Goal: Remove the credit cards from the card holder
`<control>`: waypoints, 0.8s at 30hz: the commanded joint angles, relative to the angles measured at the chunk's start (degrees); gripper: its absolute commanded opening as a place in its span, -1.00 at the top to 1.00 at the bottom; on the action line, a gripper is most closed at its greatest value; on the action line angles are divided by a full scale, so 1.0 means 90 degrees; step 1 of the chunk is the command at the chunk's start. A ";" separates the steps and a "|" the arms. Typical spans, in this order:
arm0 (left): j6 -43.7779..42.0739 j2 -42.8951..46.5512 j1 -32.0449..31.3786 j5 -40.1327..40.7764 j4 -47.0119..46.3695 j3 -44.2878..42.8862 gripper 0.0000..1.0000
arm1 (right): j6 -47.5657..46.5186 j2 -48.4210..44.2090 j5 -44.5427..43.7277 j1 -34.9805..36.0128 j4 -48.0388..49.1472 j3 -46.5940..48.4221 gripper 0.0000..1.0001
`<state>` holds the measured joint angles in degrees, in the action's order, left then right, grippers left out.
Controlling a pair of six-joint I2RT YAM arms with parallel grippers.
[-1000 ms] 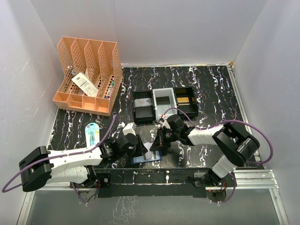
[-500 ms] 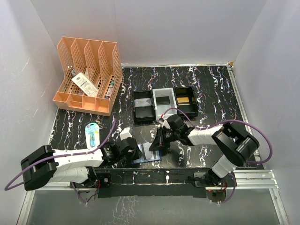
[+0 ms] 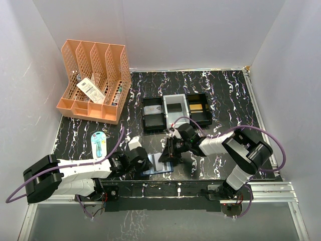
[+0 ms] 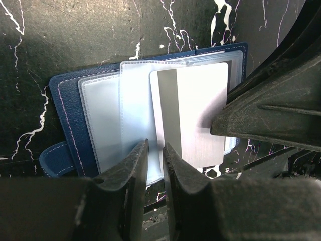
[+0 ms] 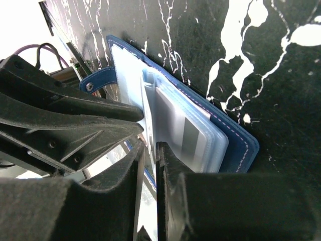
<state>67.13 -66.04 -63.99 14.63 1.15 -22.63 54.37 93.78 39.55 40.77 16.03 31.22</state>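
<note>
Navy stitched card holder [image 4: 70, 125] is lying open near the front edge of the black marbled table [image 4: 75, 40]. Its glossy clear sleeves [image 4: 108, 120] are fanning out, and a silvery, dark-striped credit card [image 4: 200, 110] is poking out. Left gripper [image 4: 154, 150] is reaching in low and right gripper [image 5: 149, 150] is angling in opposite. Both jaws are showing mere slits at the sleeves; gripping or not, can't tell.

My right gripper [image 5: 150, 155] covers the right edge of the pale grey card with a dark stripe [image 4: 198, 115]; I cannot tell whether I pinch it. My left gripper [image 4: 155, 149] hides the near edge of the navy-blue bifold card holder [image 4: 67, 108]. From above, both grips are too small to judge.
</note>
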 commanded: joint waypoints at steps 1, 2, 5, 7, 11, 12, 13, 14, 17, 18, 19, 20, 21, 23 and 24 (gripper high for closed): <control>0.0010 0.0052 -0.0028 0.0313 0.0508 -0.0022 0.64 | 0.0182 0.0039 -0.0062 0.0092 0.0555 0.0047 0.67; 0.0025 0.0086 -0.0029 0.0318 0.0505 -0.0011 0.64 | 0.0276 0.0056 -0.0072 0.0133 0.0651 0.0026 0.63; 0.0051 0.0189 -0.0029 0.0338 0.0451 0.0042 0.64 | 0.0467 0.0144 -0.0203 0.0341 0.0848 0.0026 0.62; 0.0069 0.0229 -0.0028 0.0360 0.0470 0.0046 0.64 | 0.0571 0.0210 -0.0387 0.0440 0.0904 0.0020 0.65; 0.0094 0.0298 -0.0028 0.0408 0.0604 0.0035 0.64 | 0.0820 0.0072 -0.0714 0.0457 0.1158 -0.0226 0.91; 0.0097 0.0318 -0.0029 0.0419 0.0643 0.0028 0.65 | 0.0759 0.0021 -0.0739 0.0459 0.1054 -0.0229 0.97; 0.0120 0.0346 -0.0029 0.0433 0.0673 0.0025 0.64 | 0.0657 -0.0025 -0.0750 0.0456 0.0900 -0.0194 0.99; 0.0128 0.0369 -0.0029 0.0459 0.0710 0.0025 0.65 | 0.0560 -0.0071 -0.0760 0.0452 0.0740 -0.0159 1.00; 0.0147 0.0437 -0.0024 0.0547 0.0946 -0.0027 0.65 | 0.0220 -0.0247 -0.0773 0.0438 0.0208 -0.0035 1.00; 0.0169 0.0467 -0.0026 0.0572 0.1042 -0.0041 0.65 | 0.0149 -0.0325 -0.0780 0.0434 0.0074 -0.0003 1.00; 0.0187 0.0505 -0.0029 0.0601 0.1111 -0.0043 0.65 | 0.0104 -0.0397 -0.0764 0.0428 0.0003 0.0011 1.00; 0.0196 0.0552 -0.0024 0.0619 0.1180 -0.0033 0.65 | 0.0080 -0.0453 -0.0722 0.0418 -0.0046 0.0021 0.99; 0.0216 0.0589 -0.0028 0.0643 0.1231 -0.0034 0.65 | 0.0052 -0.0517 -0.0681 0.0413 -0.0130 0.0038 0.99; 0.0230 0.0704 -0.0027 0.0686 0.1298 -0.0033 0.65 | -0.0056 -0.0625 -0.0753 0.0404 -0.0453 0.0110 0.98; 0.0224 0.0765 -0.0029 0.0697 0.1307 -0.0034 0.65 | -0.0127 -0.0697 -0.0818 0.0399 -0.0636 0.0151 0.98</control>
<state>68.82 -61.60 -63.99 17.78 8.29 -22.61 56.55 90.67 34.04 44.84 15.66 29.76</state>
